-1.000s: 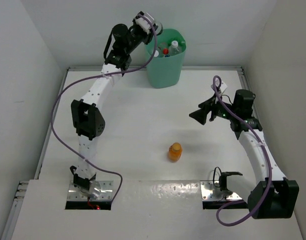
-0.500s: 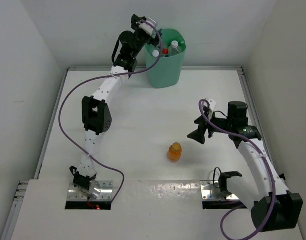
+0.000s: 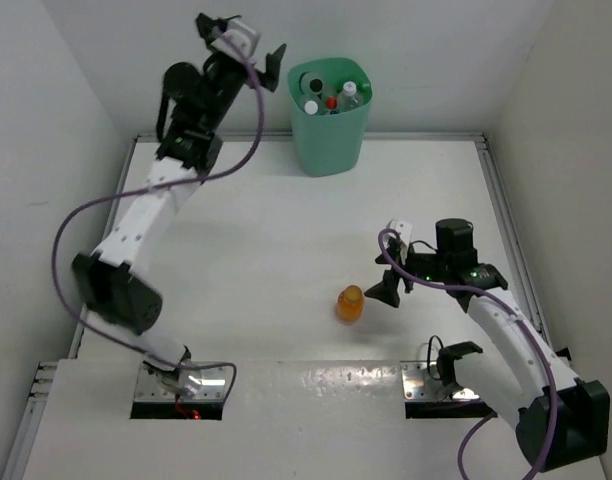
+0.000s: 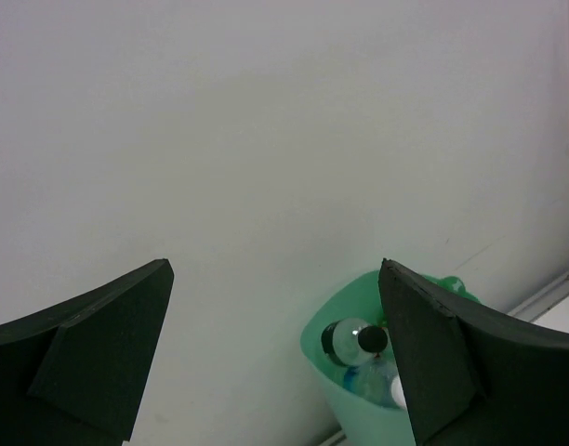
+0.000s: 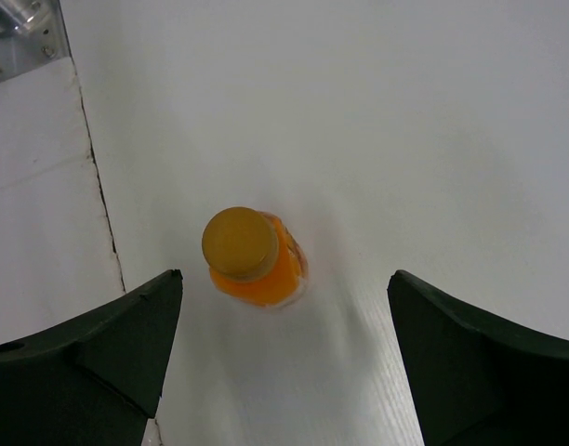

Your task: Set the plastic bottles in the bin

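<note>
Small orange plastic bottle (image 3: 350,303) standing alone on the white table (image 3: 266,230).

From above, I see my left gripper (image 3: 248,42) raised just left of the mint-green plastic bin (image 3: 331,145) at the far edge, spread wide and empty. Clear capped plastic bottles (image 3: 331,100) lie inside the bin. My right gripper (image 3: 379,282) sits just right of the orange bottle, spread wide, not touching. Left wrist: the bin shows below, beside my right finger. Right wrist: the orange bottle is upright between the open fingers, apart from both.
</note>
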